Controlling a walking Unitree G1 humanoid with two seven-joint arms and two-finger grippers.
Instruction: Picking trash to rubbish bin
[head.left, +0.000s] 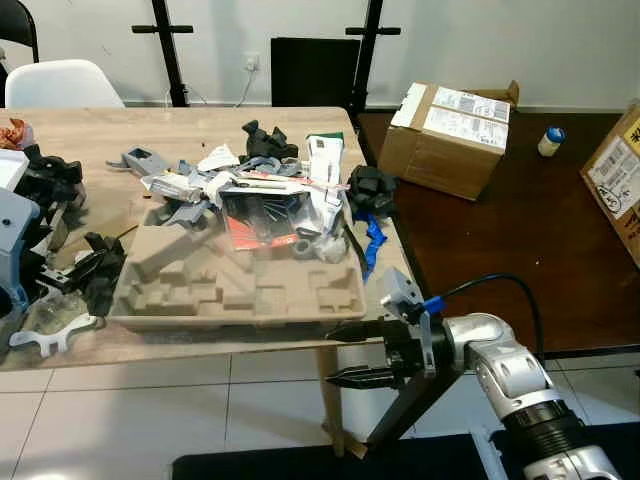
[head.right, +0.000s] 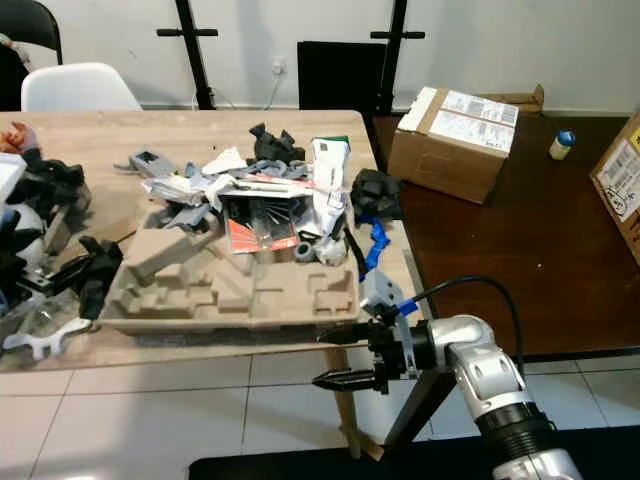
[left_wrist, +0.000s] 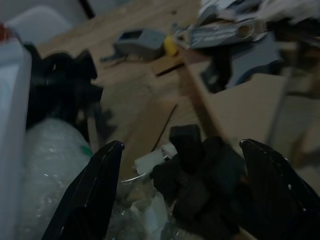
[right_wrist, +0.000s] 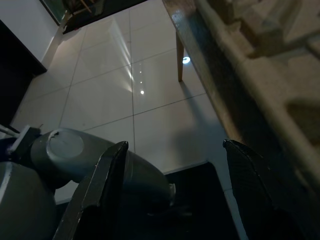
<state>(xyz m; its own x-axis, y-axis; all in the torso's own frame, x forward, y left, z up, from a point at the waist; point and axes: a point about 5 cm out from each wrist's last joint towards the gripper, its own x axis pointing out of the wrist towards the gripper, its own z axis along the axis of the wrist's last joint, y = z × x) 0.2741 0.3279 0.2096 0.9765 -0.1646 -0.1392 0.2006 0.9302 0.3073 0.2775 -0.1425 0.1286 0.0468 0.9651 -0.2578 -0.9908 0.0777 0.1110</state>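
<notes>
On wooden table (head.left: 90, 135), moulded pulp tray (head.left: 235, 290) (ridged, beige) amid crumpled trash (head.left: 270, 195).

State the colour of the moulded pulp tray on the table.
The moulded pulp tray is beige-brown, like cardboard; the left eye view shows it best.

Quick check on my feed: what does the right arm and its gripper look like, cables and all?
The right arm is silver with a ribbed black joint band. Its gripper has two long, pointed black fingers on a black base. A grey block with a blue clip sits on the wrist, and a black cable loops from there over the arm.
</notes>
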